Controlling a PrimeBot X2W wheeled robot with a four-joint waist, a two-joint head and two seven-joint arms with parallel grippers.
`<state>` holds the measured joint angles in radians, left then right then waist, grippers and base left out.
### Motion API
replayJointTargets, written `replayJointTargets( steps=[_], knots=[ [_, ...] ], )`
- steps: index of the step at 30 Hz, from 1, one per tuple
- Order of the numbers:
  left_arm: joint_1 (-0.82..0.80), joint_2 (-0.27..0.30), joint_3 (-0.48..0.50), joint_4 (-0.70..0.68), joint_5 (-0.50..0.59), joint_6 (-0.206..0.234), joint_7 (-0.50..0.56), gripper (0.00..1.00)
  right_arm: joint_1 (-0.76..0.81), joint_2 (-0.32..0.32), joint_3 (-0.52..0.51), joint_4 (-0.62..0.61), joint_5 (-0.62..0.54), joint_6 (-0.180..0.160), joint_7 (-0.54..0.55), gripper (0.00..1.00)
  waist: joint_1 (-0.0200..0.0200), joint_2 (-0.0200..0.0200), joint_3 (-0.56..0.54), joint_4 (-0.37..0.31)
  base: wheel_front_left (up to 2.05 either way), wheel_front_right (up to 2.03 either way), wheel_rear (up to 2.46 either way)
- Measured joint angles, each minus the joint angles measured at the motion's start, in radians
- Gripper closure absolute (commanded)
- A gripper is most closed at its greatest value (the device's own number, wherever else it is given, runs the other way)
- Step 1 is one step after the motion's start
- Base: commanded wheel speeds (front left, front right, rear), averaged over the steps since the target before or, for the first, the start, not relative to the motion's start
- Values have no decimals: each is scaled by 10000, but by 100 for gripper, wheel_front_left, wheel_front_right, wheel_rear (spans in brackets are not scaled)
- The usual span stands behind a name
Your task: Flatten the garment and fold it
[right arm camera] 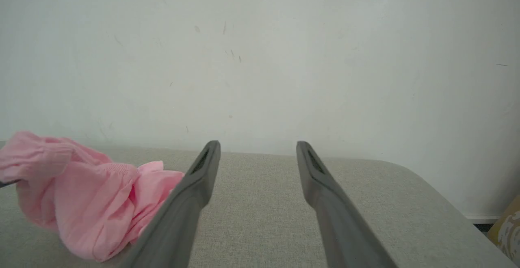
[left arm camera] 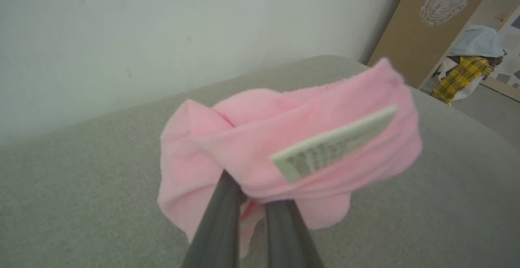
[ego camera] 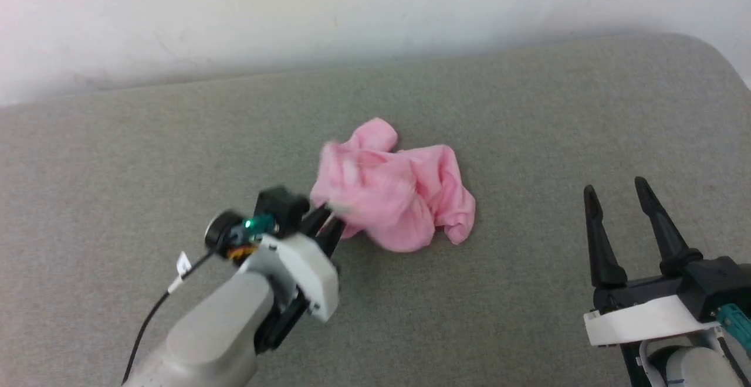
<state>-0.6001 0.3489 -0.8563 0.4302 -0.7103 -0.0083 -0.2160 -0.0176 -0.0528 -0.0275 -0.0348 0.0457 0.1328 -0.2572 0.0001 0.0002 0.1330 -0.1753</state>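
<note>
The pink shorts [ego camera: 393,193] lie in a crumpled heap near the middle of a grey cloth-covered surface [ego camera: 528,111] that runs back to a pale wall [ego camera: 352,12]. The cloth is thin and soft, bunched into loose folds and rolled lobes, with no leg or waist outline laid flat. In the right wrist view the shorts [right arm camera: 89,203] show a strip of fine gathers along one fold. Their left side looks blurred in the head view.

The left tool [ego camera: 328,223] is at the heap's left edge, clenched on the shorts. In its own wrist view, the two dark fingers [left arm camera: 221,219] stand close together with pink cloth pinched between them. The cloth [left arm camera: 243,146] drapes up and over the fingertips, and a small white care label [left arm camera: 333,148] with faint grey print juts out from one fold.

The right tool [ego camera: 615,186] hangs at the lower right, well apart from the shorts, its fingers spread wide and holding nothing.
</note>
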Motion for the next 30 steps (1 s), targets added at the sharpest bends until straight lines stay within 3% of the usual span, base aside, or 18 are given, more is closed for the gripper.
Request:
replayJointTargets(
  steps=[1, 7, 16, 24, 30],
  knots=[
    [128, 2, -128, 453, 29, -92, 2, 2, -8, -2, 25, 31, 2, 0, 0, 0, 0, 0, 97, -37, 0, 0, 0],
    [253, -77, -545, 2211, 395, -439, -115, 0, -26, 0, 90, 203, 13, 0, 0, 0, 0, 0, 400, 43, 0, 0, 0],
    [265, 169, 395, 2069, 385, -474, -401, 0, 86, 2, -29, 451, -109, 0, 0, 0, -1, 0, -53, 701, 0, 0, 0],
    [1782, 1252, 2966, -604, 447, 819, -410, 0, 479, 6, -98, 479, -109, 0, 2, 0, -3, 0, -904, 1478, 0, 0, 0],
    [4069, 1292, 4059, -2876, 928, 1672, -412, 0, 852, 4, -92, 487, -113, 0, 0, 0, -4, 0, -1370, 1955, 0, 0, 0]
  ],
)
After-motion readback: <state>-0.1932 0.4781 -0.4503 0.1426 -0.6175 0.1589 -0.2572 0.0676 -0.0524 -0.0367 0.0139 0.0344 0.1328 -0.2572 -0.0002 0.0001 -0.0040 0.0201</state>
